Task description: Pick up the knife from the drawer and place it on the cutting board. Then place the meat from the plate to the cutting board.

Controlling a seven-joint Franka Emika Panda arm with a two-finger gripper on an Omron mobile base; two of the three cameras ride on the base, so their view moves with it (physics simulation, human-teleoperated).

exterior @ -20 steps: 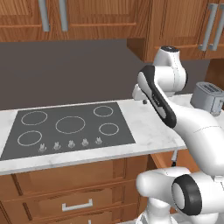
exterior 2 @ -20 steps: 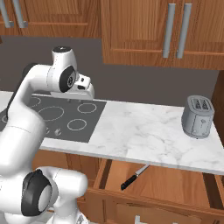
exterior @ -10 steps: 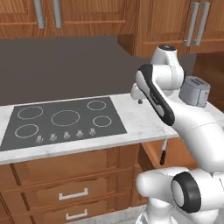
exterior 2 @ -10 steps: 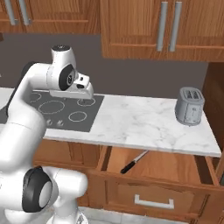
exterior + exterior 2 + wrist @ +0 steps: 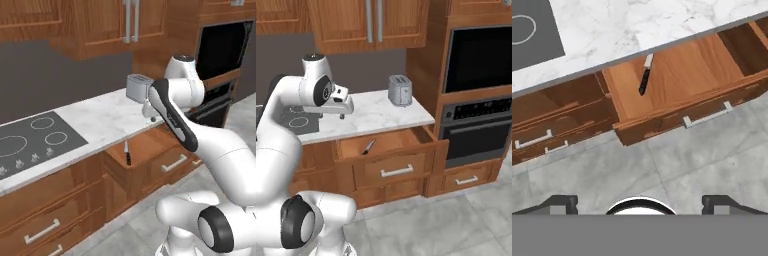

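Step in hand: approach to the knife. It lies in the open drawer, near its left side, blade tucked under the marble counter edge. Gripper hangs over the floor in front of the drawer, jaws spread and empty. Next move: descend into the drawer and align over the black handle.

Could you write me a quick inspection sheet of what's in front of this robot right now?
Surface: white marble counter with a black cooktop at one end.
Job's things: drawer pulled open; knife lies flat inside, near one end, black handle toward the drawer front. Cutting board, meat and plate: nothing seen.
Clutter: a silver toaster stands at the back of the counter.
Grippers: gripper open, empty, over the floor in front of the drawer, apart from the knife.
Cables: nothing seen.
Surroundings: wooden wall cabinets above, a built-in oven beside the counter, grey tiled floor.
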